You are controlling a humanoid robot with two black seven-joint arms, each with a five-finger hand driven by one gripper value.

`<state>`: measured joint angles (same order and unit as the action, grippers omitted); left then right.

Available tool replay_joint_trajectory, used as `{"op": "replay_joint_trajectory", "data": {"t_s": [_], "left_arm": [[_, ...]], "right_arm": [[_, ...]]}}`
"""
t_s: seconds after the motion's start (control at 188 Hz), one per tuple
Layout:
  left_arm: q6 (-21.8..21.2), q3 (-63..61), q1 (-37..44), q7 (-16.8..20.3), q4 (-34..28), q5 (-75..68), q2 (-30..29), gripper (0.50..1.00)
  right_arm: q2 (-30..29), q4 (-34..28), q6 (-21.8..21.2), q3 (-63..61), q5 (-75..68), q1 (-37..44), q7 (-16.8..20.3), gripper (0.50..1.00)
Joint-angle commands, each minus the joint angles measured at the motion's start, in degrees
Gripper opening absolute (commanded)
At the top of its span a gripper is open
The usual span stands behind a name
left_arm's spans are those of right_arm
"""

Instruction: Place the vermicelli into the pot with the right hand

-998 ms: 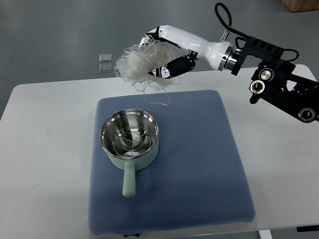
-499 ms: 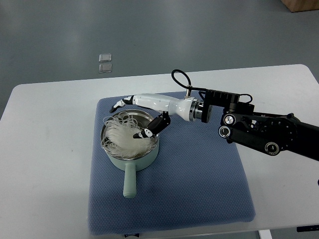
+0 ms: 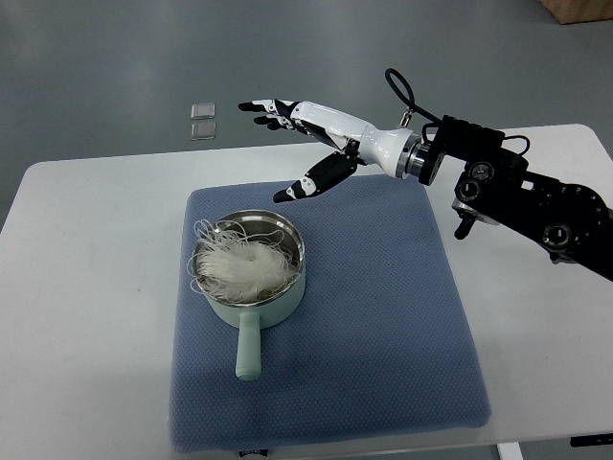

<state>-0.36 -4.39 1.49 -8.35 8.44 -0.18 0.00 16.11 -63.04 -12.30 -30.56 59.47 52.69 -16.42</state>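
Note:
A white tangle of vermicelli (image 3: 239, 266) lies inside the steel-lined, pale green pot (image 3: 251, 310), with a few strands hanging over the left rim. The pot's handle (image 3: 248, 347) points toward the near edge. My right hand (image 3: 287, 144) hovers above and behind the pot, fingers spread and thumb dropped, holding nothing. Its white forearm and black arm run off to the right. The left arm is out of view.
The pot stands on a blue-grey mat (image 3: 383, 316) covering the middle of the white table (image 3: 77, 287). Two small clear squares (image 3: 201, 120) lie on the grey floor beyond the table's far edge.
The right hand lowered the vermicelli into the pot, let it go, then rose and drew back toward the far side with fingers spread.

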Motion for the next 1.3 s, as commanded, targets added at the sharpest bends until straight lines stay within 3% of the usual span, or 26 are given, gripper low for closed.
{"op": "replay_joint_trajectory", "data": {"t_s": [0.0,0.494,0.945,1.062,1.295], "left_arm": [[0.01,0.00,0.00,0.00,0.00,0.00,0.00,1.000],[0.01,0.00,0.00,0.00,0.00,0.00,0.00,1.000],[0.01,0.00,0.00,0.00,0.00,0.00,0.00,1.000],[0.01,0.00,0.00,0.00,0.00,0.00,0.00,1.000],[0.01,0.00,0.00,0.00,0.00,0.00,0.00,1.000]], "right_arm": [[0.50,1.43,-2.38,-0.02,-6.82,-1.54,3.14,0.932],[1.46,16.37,-6.34,0.07,-37.85,-1.63,11.41,0.932],[2.69,25.43,-8.97,0.07,-54.81,-1.45,12.99,0.932],[3.22,27.71,-9.06,0.07,-60.43,-1.36,15.45,0.932],[2.87,28.06,-8.97,-0.02,-63.43,-1.72,15.10,0.934]]}}
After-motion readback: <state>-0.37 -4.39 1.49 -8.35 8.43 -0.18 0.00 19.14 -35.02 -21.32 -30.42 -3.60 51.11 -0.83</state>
